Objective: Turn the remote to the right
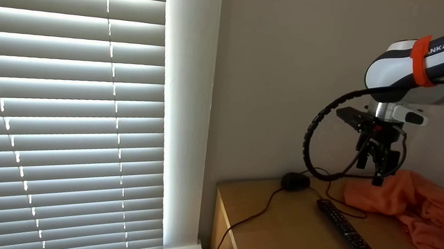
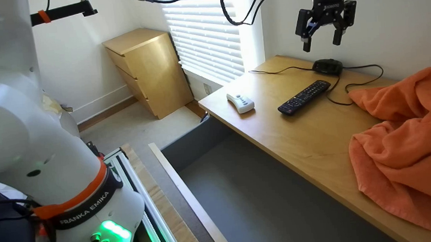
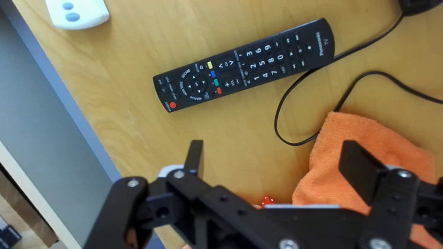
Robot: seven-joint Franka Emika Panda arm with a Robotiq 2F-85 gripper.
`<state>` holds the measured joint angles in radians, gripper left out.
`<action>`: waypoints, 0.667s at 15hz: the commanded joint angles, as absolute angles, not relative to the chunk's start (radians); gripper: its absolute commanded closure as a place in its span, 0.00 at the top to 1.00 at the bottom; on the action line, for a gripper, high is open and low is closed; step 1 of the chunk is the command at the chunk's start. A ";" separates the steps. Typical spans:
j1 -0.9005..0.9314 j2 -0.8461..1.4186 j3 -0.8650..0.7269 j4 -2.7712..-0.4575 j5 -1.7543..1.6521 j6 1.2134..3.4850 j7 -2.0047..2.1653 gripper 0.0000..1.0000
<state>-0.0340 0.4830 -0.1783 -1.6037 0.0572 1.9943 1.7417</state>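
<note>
The remote is a slim black bar with many buttons. It lies flat on the wooden tabletop in both exterior views, seen here and here. In the wrist view the remote lies slantwise, its power button end at the lower left and its branded end at the upper right. My gripper is open, with nothing between its fingers. In both exterior views the gripper hangs well above the table, apart from the remote; it also shows here. Nothing hides the remote in the wrist view.
A white remote-like device lies near the table edge. A black puck with a thin cable sits behind the remote; the cable passes by its branded end. A crumpled orange cloth lies beside. A small red die-like object is by the cloth. An open drawer is below.
</note>
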 commanded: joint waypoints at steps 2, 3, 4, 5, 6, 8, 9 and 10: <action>-0.057 0.438 -0.150 -1.651 0.037 1.974 1.497 1.00; -0.057 0.434 -0.150 -1.659 0.036 1.976 1.444 1.00; -0.057 0.430 -0.149 -1.664 0.035 1.976 1.390 1.00; -0.055 0.427 -0.149 -1.672 0.033 1.976 1.339 1.00; -0.054 0.420 -0.149 -1.684 0.031 1.976 1.288 1.00; -0.051 0.414 -0.148 -1.700 0.024 1.975 1.187 1.00; -0.049 0.410 -0.148 -1.709 0.018 1.974 1.137 1.00; -0.048 0.407 -0.148 -1.716 0.011 1.972 1.089 1.00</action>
